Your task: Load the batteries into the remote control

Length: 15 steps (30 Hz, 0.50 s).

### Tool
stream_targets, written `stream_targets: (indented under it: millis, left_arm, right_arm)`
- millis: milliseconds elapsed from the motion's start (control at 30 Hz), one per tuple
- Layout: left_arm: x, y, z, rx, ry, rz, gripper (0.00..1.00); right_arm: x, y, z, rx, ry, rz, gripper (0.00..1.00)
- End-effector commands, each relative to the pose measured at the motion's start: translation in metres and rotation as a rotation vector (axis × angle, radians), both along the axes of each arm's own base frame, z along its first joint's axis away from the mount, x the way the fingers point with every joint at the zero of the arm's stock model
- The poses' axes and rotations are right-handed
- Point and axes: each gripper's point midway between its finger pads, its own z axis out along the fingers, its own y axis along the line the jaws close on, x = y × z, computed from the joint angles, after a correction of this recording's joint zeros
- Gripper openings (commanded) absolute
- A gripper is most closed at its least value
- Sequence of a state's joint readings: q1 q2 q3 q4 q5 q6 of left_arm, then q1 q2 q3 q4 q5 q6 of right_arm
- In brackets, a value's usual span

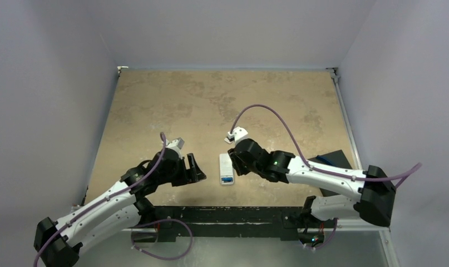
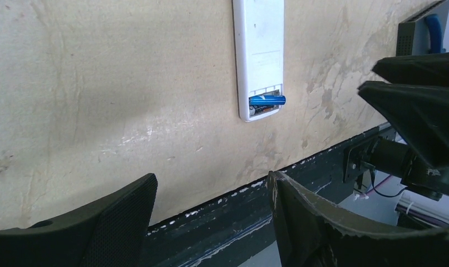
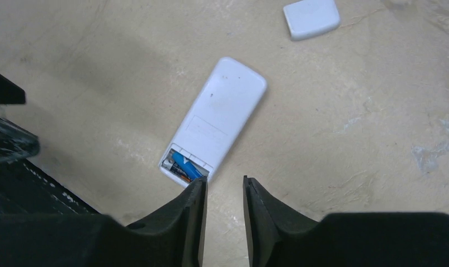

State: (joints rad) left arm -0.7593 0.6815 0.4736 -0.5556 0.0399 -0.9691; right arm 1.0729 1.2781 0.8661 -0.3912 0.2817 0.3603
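The white remote control (image 1: 226, 167) (image 2: 259, 50) (image 3: 219, 119) lies back up on the table, its battery compartment uncovered at the near end. A blue battery (image 3: 187, 165) (image 2: 266, 100) (image 1: 227, 179) lies in that compartment, slightly askew, one end over the edge. A dark battery (image 3: 171, 167) sits beside it. My right gripper (image 3: 225, 186) (image 1: 235, 161) hovers just right of the compartment, jaws a narrow gap apart with nothing between them. The left finger tip is still well away from the blue battery's end. My left gripper (image 2: 213, 183) (image 1: 195, 167) stands wide open and empty, left of the remote.
A small white square cover piece (image 3: 311, 18) lies on the table beyond the remote. A black box (image 1: 336, 161) (image 2: 417, 28) sits at the right edge of the table. The dark front rail (image 1: 222, 214) runs along the near edge.
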Motion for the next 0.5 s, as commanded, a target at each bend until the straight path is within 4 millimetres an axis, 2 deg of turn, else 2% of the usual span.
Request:
stream_targets:
  millis: [0,67,300,467]
  left_arm:
    - [0.006,-0.024,0.000,-0.077,-0.011,-0.058,0.72]
    - [0.007,-0.029,-0.004,-0.084,-0.004,-0.072,0.72]
    - [0.012,-0.040,-0.016,-0.092,0.011,-0.097,0.70]
    - [0.014,-0.047,-0.024,-0.094,0.025,-0.115,0.69]
  right_arm:
    - [0.010,-0.006,0.024,0.212,-0.021,-0.228,0.39]
    - [0.006,-0.008,0.022,0.235,0.002,-0.239,0.37]
    - [-0.011,0.004,0.001,0.243,0.135,-0.213,0.17]
    - [-0.020,0.014,-0.011,0.298,0.196,-0.208,0.17]
